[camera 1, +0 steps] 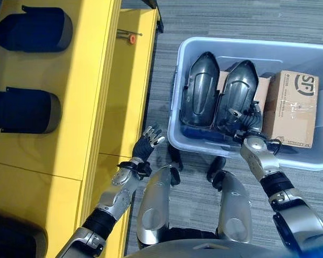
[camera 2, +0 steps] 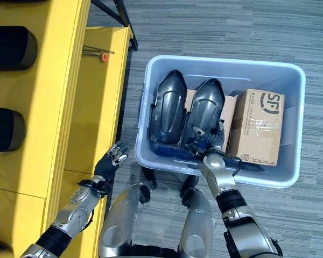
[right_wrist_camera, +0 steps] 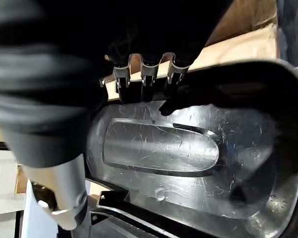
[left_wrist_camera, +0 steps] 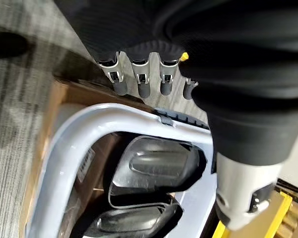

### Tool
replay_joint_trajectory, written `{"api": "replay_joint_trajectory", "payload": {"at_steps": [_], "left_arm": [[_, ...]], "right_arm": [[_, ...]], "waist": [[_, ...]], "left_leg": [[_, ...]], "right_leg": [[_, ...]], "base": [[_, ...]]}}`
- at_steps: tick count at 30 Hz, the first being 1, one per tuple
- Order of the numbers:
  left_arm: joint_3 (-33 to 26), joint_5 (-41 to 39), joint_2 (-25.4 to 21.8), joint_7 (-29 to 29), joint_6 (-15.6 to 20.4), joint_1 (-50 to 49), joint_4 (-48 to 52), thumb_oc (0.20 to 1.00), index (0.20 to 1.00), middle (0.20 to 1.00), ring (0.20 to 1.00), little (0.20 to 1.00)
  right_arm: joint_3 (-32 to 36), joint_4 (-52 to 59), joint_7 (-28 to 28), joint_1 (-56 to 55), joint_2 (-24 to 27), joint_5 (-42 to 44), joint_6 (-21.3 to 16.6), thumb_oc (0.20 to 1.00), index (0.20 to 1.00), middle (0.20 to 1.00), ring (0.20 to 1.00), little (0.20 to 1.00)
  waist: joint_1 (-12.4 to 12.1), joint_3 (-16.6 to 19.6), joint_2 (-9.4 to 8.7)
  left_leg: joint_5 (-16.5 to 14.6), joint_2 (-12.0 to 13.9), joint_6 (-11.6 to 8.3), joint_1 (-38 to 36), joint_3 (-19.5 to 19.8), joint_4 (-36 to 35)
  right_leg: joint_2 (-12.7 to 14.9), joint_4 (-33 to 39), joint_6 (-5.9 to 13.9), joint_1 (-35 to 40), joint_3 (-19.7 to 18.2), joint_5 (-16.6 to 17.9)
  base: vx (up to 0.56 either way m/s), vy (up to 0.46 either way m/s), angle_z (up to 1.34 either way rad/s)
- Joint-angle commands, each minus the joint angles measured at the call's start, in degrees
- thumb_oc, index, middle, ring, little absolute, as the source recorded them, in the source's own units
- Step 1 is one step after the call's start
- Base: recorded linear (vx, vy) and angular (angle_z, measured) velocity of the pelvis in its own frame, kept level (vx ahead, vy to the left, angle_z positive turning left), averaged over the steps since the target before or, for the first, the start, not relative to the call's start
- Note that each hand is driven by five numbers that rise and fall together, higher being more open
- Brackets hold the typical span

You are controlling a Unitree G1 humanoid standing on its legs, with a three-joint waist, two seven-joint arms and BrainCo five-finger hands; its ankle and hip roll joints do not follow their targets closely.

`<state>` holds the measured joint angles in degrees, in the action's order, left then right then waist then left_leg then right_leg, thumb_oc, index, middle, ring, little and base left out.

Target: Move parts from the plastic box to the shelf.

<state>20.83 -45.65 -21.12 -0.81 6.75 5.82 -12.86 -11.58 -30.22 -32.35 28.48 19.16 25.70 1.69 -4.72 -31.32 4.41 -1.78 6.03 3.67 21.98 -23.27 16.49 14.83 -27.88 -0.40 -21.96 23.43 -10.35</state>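
Two hands frame the near field. The left hand [camera 1: 147, 144] hangs beside the yellow shelf [camera 1: 91, 80], fingers loosely spread and holding nothing. The right hand [camera 1: 246, 124] reaches over the near wall of the plastic box [camera 1: 178, 86], its fingers resting on the nearer dark shell part [camera 1: 237, 94]; they have not closed on it. Judged step: picking up a part. The next move calls for a firm hold on the shell's rim, then a lift clear of the box wall toward the shelf. A second dark part [camera 1: 199, 88] lies touching the first, and a cardboard carton [camera 1: 292, 110] stands close on the other side, crowding the grasp. Farther off, several dark parts [camera 1: 32, 28] already rest on the shelf.
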Motion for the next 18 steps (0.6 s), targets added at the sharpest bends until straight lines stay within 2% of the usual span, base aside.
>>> {"api": "replay_joint_trajectory", "payload": {"at_steps": [1, 7, 10, 14, 17, 18], "left_arm": [[1.74, -0.56, -0.45, 0.96, 1.4, -1.69, 6.71, 1.0, 1.0, 1.0, 1.0, 1.0], [2.76, -4.91, 0.07, 2.04, -0.47, -1.28, 6.58, 1.0, 1.0, 1.0, 1.0, 1.0], [2.97, -3.22, 0.85, 2.44, 0.63, -1.26, 6.34, 1.0, 1.0, 1.0, 1.0, 1.0], [3.17, -3.9, 0.55, 2.74, 0.57, -0.85, 7.04, 1.0, 1.0, 1.0, 1.0, 1.0], [3.87, -3.85, 0.71, 3.29, 0.67, -0.94, 7.54, 1.0, 1.0, 1.0, 1.0, 1.0], [4.23, -3.25, 0.95, 2.98, 1.38, -1.05, 7.09, 1.0, 1.0, 1.0, 1.0, 1.0]], "right_arm": [[1.59, -0.39, -3.78, -0.61, 1.57, 1.86, -1.62, 1.0, 1.0, 1.0, 1.0, 1.0], [2.44, -3.41, -3.74, 1.84, 1.58, 3.55, -0.92, 1.0, 1.0, 1.0, 1.0, 1.0], [2.55, -5.48, -4.0, 3.11, 1.2, 4.23, -1.5, 1.0, 1.0, 1.0, 1.0, 1.0], [2.97, -5.38, -6.6, 4.39, 1.6, 3.45, -3.74, 1.0, 1.0, 1.0, 1.0, 1.0], [2.92, -4.32, -7.7, 3.97, 0.99, 3.47, -3.67, 1.0, 1.0, 1.0, 1.0, 1.0], [2.67, -4.14, -8.7, 3.68, 0.78, 3.13, -5.19, 1.0, 1.0, 1.0, 1.0, 1.0]], "waist": [[-0.84, 1.52, 1.36], [-1.4, 1.52, 1.9], [-1.45, 1.52, 2.22], [-1.67, 1.52, 2.88], [-1.42, 1.52, 3.04], [-1.27, 1.52, 3.1]], "left_leg": [[-1.82, 0.09, -2.77, -1.95, 4.52, -1.87], [-1.97, -0.08, -2.63, 0.05, 4.77, -1.02], [-1.87, -0.14, -2.62, 0.48, 4.1, -1.29], [-1.75, -0.35, -2.62, 1.94, 3.93, -1.18], [-1.76, -0.35, -2.71, 2.29, 3.7, -1.22], [-1.75, -0.25, -2.72, 2.38, 3.5, -1.2]], "right_leg": [[-0.62, -3.89, 1.65, -2.26, -0.51, 0.12], [0.0, -5.43, 1.69, -4.25, -0.28, 0.03], [-0.02, -5.15, 1.74, -4.86, -0.15, 0.19], [0.17, -5.78, 1.83, -6.48, -0.29, 0.24], [0.23, -5.85, 2.0, -7.19, -0.49, 0.49], [0.25, -5.91, 1.97, -7.41, -0.56, 0.53]], "base": [[-0.02, -0.007, 0.14], [0.0, 0.006, 0.05], [0.0, 0.0, 0.0], [0.0, 0.001, -0.02], [0.0, 0.0, 0.0], [0.0, 0.0, 0.0]]}}
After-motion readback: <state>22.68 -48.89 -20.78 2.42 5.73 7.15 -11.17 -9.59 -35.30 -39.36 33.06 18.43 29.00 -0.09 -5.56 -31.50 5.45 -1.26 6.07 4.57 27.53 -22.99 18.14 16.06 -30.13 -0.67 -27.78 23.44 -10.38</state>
